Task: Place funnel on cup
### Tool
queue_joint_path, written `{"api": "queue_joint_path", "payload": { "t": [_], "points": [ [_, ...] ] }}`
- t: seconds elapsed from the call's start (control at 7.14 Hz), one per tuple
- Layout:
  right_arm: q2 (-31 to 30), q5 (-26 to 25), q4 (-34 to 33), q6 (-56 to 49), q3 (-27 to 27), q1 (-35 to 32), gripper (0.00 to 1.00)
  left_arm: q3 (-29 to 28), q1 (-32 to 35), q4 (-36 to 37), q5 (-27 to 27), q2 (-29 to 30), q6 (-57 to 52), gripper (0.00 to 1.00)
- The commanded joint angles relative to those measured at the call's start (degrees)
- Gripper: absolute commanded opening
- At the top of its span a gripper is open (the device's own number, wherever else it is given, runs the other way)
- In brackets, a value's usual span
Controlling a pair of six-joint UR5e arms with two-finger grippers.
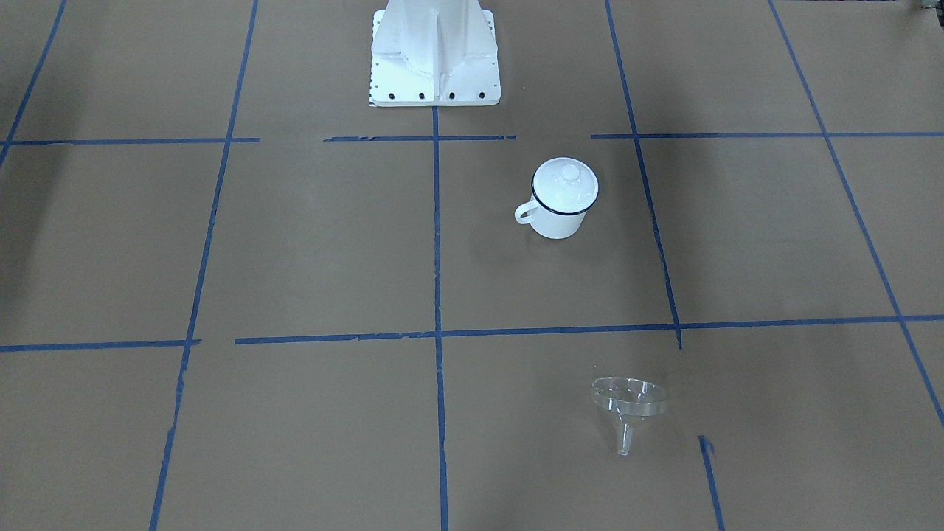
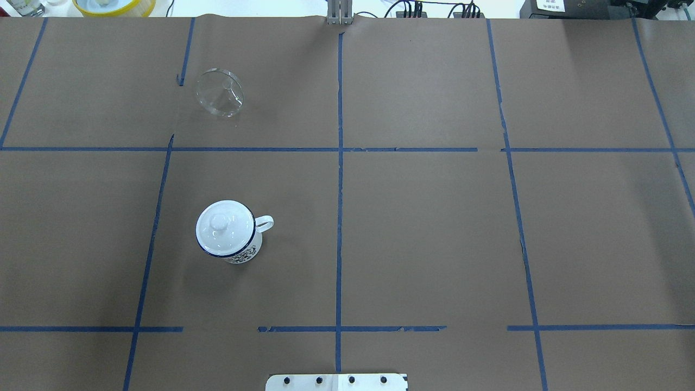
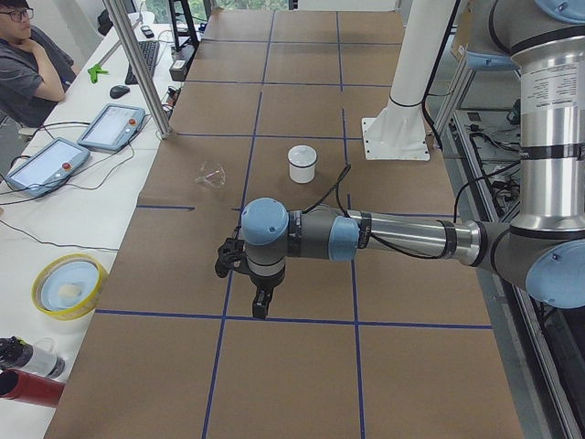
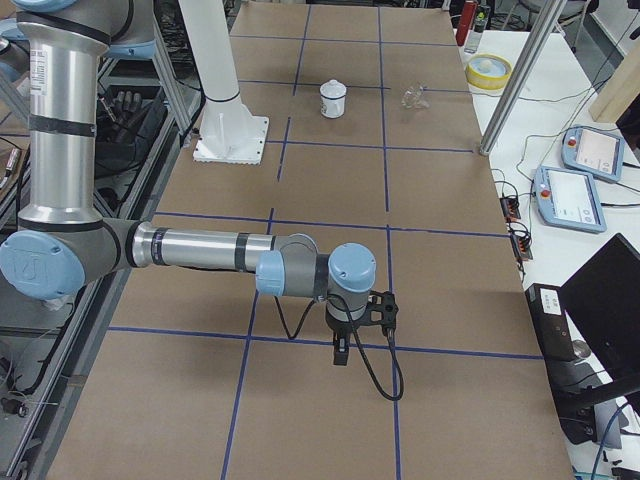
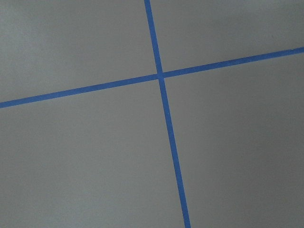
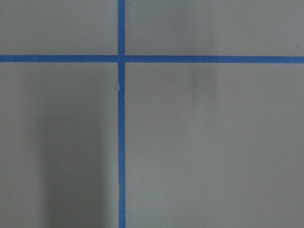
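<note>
Two arms: both stretch well above the table (image 2: 434,233), one at each end, and appear only in the side views.
Left gripper: the left gripper (image 3: 260,309) points down at the brown paper, high above it; from this side view I cannot tell how far the fingers are parted, and nothing shows between them.
Right gripper: the right gripper (image 4: 341,355) hangs the same way at the opposite end of the table; here too the side view does not show whether the fingers are parted or together.
Wrist cameras: each shows only bare paper and a crossing of tape lines.
Cup: the cup (image 2: 245,252) stands upright on the robot's left half of the table, in the square nearest the robot base (image 1: 435,59), its handle turned toward the centre line.
Lid: a white knobbed lid (image 2: 224,228) sits on the cup's mouth, inside the dark blue rim.
Funnel: the funnel (image 2: 220,93) rests on the paper in the next square farther from the robot, same half, well apart from the cup; it seems to lie tipped over, with the spout pointing away from the robot.
Grippers and task things: both grippers are well apart from the cup and the funnel.
</note>
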State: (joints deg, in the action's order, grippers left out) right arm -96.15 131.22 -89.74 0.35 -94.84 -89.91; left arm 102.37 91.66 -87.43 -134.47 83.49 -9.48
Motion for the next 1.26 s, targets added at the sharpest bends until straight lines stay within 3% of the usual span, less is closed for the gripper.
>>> {"api": "queue_joint_path", "payload": {
  "t": [0.0,0.42,0.7,0.98,1.12],
  "points": [
    [0.0,0.0,0.0,0.0,-0.1,0.0,1.0,0.4,-0.1,0.1,0.0,0.3,0.0,1.0],
    [0.0,0.0,0.0,0.0,-0.1,0.0,1.0,3.1,-0.7,-0.3,-0.3,0.5,0.0,1.0],
    [0.0,0.0,0.0,0.0,0.0,0.0,1.0,5.1,-4.5,0.1,-4.6,8.2,0.9,1.0],
    [0.0,0.0,0.0,0.0,0.0,0.0,1.0,8.7,-13.7,-0.1,-4.9,14.2,19.7,1.0],
    [0.0,0.0,0.0,0.0,0.0,0.0,1.0,9.0,-17.9,-0.5,-8.6,17.3,30.5,1.0]
  ]
}}
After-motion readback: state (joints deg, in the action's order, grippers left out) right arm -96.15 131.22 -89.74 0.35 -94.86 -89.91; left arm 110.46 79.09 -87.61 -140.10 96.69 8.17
